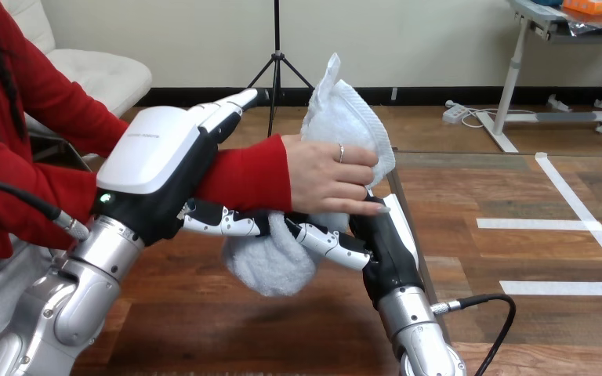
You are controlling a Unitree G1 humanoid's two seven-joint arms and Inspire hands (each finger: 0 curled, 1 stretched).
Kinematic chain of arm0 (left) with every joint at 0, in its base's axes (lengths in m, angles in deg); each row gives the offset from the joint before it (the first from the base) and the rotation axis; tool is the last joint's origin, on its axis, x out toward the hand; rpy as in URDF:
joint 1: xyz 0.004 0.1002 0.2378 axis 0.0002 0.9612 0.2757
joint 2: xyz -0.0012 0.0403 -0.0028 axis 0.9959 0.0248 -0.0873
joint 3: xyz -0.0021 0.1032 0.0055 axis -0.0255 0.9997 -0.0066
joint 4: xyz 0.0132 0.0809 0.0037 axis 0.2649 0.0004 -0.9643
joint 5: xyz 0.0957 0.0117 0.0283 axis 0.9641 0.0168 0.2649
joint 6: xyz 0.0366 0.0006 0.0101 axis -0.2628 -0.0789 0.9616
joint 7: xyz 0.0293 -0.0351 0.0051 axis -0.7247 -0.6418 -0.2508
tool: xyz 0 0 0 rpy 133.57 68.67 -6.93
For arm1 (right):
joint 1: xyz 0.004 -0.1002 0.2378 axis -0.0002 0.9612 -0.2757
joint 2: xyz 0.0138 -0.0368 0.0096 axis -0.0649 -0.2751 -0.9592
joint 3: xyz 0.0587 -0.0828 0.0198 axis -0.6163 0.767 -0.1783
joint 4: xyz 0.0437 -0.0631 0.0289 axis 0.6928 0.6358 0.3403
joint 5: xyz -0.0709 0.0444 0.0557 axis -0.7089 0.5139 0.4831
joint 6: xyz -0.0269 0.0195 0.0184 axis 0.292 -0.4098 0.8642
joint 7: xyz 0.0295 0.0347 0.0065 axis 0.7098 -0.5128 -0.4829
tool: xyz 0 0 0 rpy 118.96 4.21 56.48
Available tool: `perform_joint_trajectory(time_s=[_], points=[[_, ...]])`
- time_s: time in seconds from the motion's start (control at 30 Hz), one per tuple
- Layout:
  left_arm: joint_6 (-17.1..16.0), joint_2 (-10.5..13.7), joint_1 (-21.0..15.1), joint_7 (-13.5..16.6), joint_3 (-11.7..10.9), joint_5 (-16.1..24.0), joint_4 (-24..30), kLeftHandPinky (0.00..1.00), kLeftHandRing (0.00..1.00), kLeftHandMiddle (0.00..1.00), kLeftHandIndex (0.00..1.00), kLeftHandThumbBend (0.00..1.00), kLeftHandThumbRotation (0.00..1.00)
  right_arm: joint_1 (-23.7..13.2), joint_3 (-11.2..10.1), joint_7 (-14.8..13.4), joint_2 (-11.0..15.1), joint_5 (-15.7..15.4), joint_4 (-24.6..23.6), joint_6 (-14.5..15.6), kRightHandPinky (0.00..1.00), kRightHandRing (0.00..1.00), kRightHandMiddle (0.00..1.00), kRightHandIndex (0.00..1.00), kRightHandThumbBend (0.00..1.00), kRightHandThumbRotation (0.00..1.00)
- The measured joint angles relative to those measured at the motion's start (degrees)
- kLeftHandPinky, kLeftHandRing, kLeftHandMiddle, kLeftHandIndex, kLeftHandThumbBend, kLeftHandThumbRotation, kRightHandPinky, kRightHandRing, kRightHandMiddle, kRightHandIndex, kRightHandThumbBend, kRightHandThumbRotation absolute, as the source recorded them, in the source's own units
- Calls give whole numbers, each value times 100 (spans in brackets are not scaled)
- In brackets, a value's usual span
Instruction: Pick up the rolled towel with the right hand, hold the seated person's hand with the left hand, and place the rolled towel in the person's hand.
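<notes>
Centre of view, your hands and the person's hand (325,176) meet on the towel (341,117). Your left hand (153,153), its arm entering from 7 o'clock, is open around the person's forearm just behind the wrist. Part of it lies over the red sleeve (243,172), pointing to 1 o'clock, and its thumb reaches underneath.

Your right hand (388,247), its arm rising from 5 o'clock, is open at the towel's middle, its thumb reaching across it toward 9 o'clock. The person's hand reaches in from 9 o'clock and closes over the same towel just above that thumb.

The towel's upper end points to 12 o'clock. Its lower end bulges toward 7 o'clock, under the sleeve and between your two hands.

For room, you have bare table (243,333) at 6 o'clock, between your arms. The table's right edge runs close beside your right hand on its 3 o'clock side. The person sits tight against your left arm at 9 o'clock.
</notes>
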Motion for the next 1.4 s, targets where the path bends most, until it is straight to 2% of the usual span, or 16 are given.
perform_joint_trajectory(time_s=[0.57,1.4], points=[[-1,-3,4,3,-19,-2,9,75,86,90,92,100,34,0,0,0,0,-2,-1,-32,96,100,100,100,100,38],[-23,-38,9,140,-36,-2,9,77,88,91,92,100,34,-1,16,5,5,-74,3,-33,95,100,100,100,100,48]])
